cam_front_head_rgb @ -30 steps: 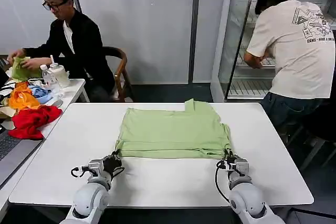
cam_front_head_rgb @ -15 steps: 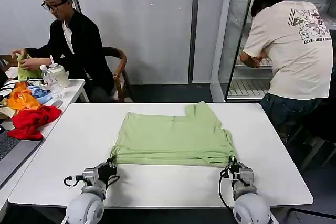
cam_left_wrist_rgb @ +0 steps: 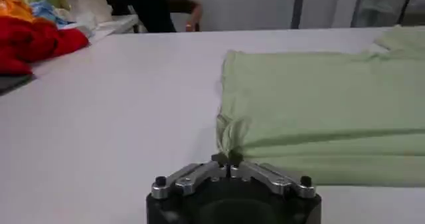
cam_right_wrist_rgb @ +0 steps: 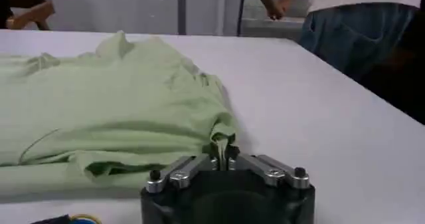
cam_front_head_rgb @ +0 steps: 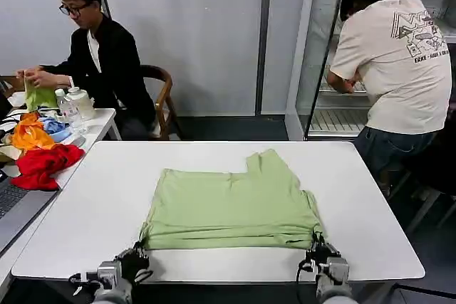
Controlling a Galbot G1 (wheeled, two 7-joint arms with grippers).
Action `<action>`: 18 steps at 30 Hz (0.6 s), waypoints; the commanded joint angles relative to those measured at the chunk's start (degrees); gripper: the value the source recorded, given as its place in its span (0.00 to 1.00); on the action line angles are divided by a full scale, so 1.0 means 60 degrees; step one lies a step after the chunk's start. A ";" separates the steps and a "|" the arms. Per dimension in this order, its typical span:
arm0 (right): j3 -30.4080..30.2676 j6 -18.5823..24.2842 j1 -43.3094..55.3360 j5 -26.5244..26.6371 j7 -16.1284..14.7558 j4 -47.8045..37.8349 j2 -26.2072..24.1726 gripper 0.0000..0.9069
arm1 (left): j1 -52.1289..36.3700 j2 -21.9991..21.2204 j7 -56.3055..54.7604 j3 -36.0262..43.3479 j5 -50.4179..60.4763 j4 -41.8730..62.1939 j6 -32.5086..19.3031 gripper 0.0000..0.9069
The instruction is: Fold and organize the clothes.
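**A:** What's on the table (cam_front_head_rgb: 92,197)?

**B:** A white table with one light green shirt (cam_front_head_rgb: 231,204) lying flat in the middle, reaching toward the near edge. It looks partly folded: several layers are stacked along the near hem, and a sleeve or flap sticks out at the far side, right of centre.

**A:** So how much of the job is done?

**B:** I'd judge it part-way. The shirt is a broad rectangle rather than a compact bundle, so more folds seem to be needed, and it has not been put away anywhere. On a side table at far left lie more garments: a red cloth (cam_front_head_rgb: 41,164) and an orange cloth (cam_front_head_rgb: 30,133).

**A:** Where are the grippers?

**B:** Both are at the table's near edge. The left gripper (cam_left_wrist_rgb: 227,159) is at the shirt's near-left corner, its fingers pressed together with a bunched bit of green fabric pinched between the tips. The right gripper (cam_right_wrist_rgb: 223,153) is at the near-right corner, likewise closed tight on a small fold of the hem.

**A:** Is the cloth lifted?

**B:** It rests on the table; only the pinched corners pucker up slightly.
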 commanded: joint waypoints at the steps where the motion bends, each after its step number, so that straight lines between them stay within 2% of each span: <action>1: -0.0192 -0.0056 -0.1353 0.0002 0.0323 0.0387 0.0016 0.00 | 0.1561 -0.0043 -0.0235 0.0044 0.0026 -0.1104 -0.0051 0.02; 18: -0.0397 -0.0082 -0.2402 -0.0090 0.0718 0.0969 -0.0109 0.00 | 0.2763 -0.0131 -0.0421 0.0018 0.0111 -0.1752 -0.0021 0.02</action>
